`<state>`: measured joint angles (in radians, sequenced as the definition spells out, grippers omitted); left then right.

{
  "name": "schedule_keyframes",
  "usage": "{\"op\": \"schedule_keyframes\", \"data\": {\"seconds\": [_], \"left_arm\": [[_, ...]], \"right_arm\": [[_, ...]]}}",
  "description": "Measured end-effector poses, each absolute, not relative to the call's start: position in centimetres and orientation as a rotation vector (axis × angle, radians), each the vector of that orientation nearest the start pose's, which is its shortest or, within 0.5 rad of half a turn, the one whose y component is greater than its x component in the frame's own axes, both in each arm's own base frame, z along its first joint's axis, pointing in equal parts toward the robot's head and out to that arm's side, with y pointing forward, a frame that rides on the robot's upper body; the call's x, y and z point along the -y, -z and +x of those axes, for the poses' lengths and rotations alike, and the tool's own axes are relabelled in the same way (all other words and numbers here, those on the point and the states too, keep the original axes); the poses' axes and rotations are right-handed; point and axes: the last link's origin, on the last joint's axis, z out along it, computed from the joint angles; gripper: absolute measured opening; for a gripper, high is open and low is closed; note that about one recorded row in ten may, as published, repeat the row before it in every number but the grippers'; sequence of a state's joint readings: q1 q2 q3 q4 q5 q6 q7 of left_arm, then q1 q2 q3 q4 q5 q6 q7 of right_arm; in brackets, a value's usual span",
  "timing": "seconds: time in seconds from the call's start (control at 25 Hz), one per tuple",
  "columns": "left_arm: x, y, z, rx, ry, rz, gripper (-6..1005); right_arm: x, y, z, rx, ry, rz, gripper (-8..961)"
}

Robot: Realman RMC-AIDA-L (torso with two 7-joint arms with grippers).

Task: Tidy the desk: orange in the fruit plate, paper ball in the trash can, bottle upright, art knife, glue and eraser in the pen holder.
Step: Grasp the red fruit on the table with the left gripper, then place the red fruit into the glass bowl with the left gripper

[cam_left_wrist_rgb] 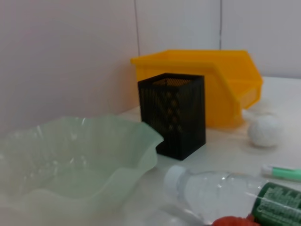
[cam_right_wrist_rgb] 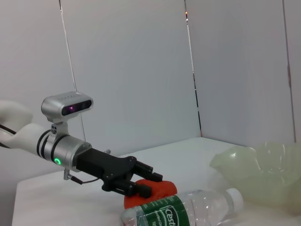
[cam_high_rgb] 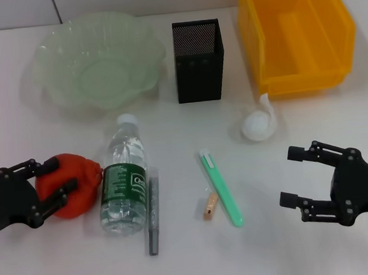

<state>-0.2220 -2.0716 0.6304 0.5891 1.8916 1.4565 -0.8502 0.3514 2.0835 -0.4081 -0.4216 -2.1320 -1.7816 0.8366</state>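
we have our left gripper point(cam_high_rgb: 52, 181) closing around the orange point(cam_high_rgb: 70, 184) beside the lying bottle point(cam_high_rgb: 123, 177), right gripper point(cam_high_rgb: 309, 175) idle with fingers apart; next, we judge, lift it to the fruit plate point(cam_high_rgb: 50, 52).

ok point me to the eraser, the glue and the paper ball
eraser point(cam_high_rgb: 208, 207), head view, middle of the tan piece
glue point(cam_high_rgb: 153, 210), head view, mid-length of the grey stick
paper ball point(cam_high_rgb: 257, 124), head view, centre of the white wad

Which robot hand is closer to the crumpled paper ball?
The right tool. It hovers open just in front of the paper ball, toward the robot. The left tool is far across the desk, around the orange.
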Motion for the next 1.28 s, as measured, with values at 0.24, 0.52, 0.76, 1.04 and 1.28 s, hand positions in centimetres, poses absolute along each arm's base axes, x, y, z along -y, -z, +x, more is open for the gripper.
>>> {"op": "schedule_keyframes", "data": {"seconds": [0.24,0.52,0.76,1.04,1.28], "left_arm": [[-25.1,-0.5,-36.2,0.421,0.472,-2.448,448],[-25.6,-1.2,-35.8,0.41,0.526,-2.401,285],[-26.8,-3.5,-34.3,0.348,0.663,-2.286,115],[-33.3,-4.4,-29.3,0.246,0.852,-2.163,73],[-39.5,-1.8,-26.1,0.304,0.748,-2.166,90]], "right_arm": [[-23.3,1.8,31.1,-0.392,-0.924,-2.648,829],[-23.1,1.7,31.3,-0.399,-0.924,-2.641,829],[-23.2,1.4,31.2,-0.393,-0.947,-2.617,828],[-23.3,1.3,31.1,-0.391,-0.951,-2.611,828],[-22.9,1.4,31.4,-0.415,-0.954,-2.606,827]]}}
